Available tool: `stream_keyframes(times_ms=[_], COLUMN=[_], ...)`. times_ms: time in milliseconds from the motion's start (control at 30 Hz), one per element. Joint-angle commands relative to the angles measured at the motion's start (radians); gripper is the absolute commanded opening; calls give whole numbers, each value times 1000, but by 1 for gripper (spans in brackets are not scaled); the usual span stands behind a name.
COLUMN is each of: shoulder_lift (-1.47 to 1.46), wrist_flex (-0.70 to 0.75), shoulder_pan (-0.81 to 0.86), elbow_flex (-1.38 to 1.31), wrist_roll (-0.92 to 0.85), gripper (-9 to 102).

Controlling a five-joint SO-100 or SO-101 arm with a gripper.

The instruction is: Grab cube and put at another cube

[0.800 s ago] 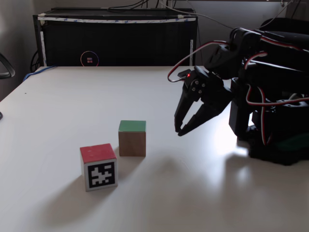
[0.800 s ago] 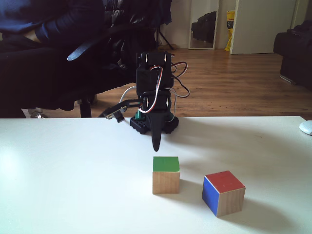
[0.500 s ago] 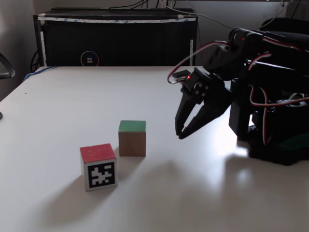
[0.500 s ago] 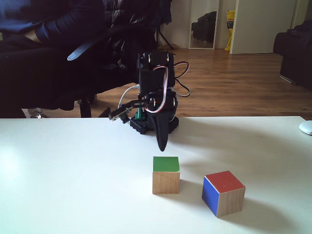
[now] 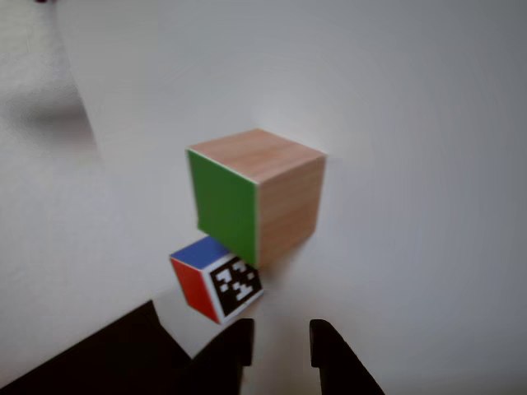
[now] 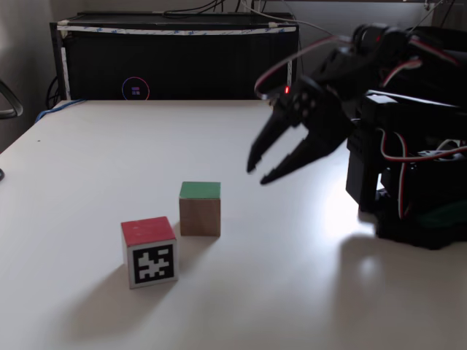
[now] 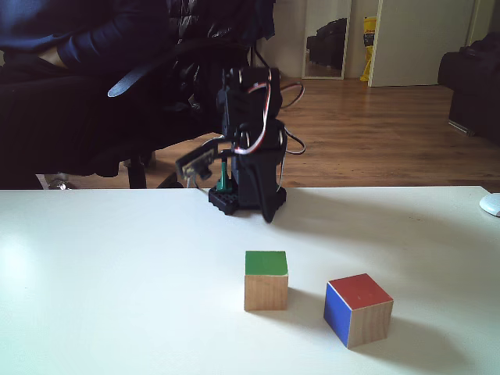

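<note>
The cube point(image 6: 200, 208), light wood with a green top, rests on the white table point(image 6: 87, 160). It also appears in the other fixed view, cube point(image 7: 266, 280), and close up in the other view, cube point(image 5: 255, 197). Another cube point(image 6: 149, 252) stands just front-left of it, red on top with a black-and-white marker face, and the two are slightly apart. That smaller cube point(image 7: 358, 308) shows its blue side in the other two views, and close up it appears near the fingertips point(image 5: 239, 344). My gripper point(image 6: 259, 173) hangs open and empty in the air, right of and above the cube; gripper point(image 7: 269, 212), gripper point(image 5: 280, 339).
The arm's black base point(image 6: 416, 211) stands at the table's right side. A black cabinet point(image 6: 175, 58) lines the far edge. A person point(image 7: 78, 47) sits in a chair behind the table. A white object point(image 7: 491, 205) lies at the right edge.
The gripper has lifted off the table and swung up and a little toward the cubes, its fingers spread wider. Both cubes have stayed in place.
</note>
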Motion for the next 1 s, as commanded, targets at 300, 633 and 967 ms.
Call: stream_keyframes(times_ms=[300, 633, 967], shoulder_lift=[-469, -982, -1223], wrist_flex=[-150, -11, 61], shoulder_pan=[3, 15, 41], elbow_flex=[-298, -703, -845], wrist_roll=[-54, 14, 49], gripper=[27, 31, 29])
